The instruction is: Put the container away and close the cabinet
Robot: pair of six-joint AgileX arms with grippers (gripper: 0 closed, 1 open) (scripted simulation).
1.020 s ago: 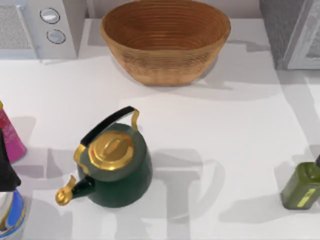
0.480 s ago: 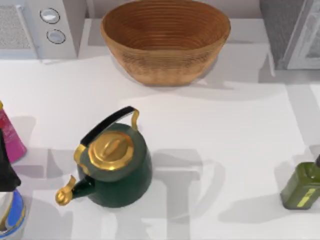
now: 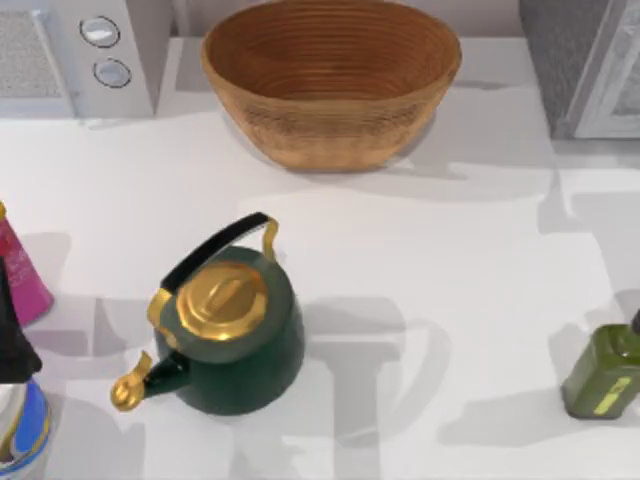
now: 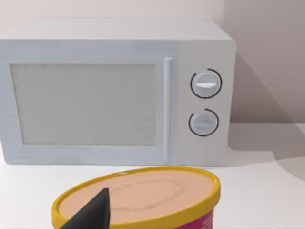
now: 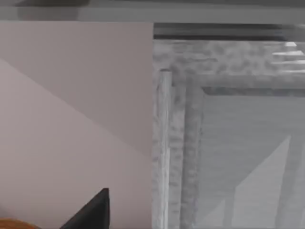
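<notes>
- My left gripper is at the table's left edge, facing the white microwave. Just in front of it is a yellow-rimmed tub with a tan lid. I cannot tell whether this claw is open or closed.
- My right gripper is up near the grey speckled cabinet, which stands at the far right corner beside the pale wall. I cannot tell its state either.
- Where the container is, I cannot tell.
- On the table, a dark green kettle with a gold lid sits left of centre, with a woven basket well behind it.
- An olive-green bottle stands at the right edge and the pink tub at the left.
</notes>
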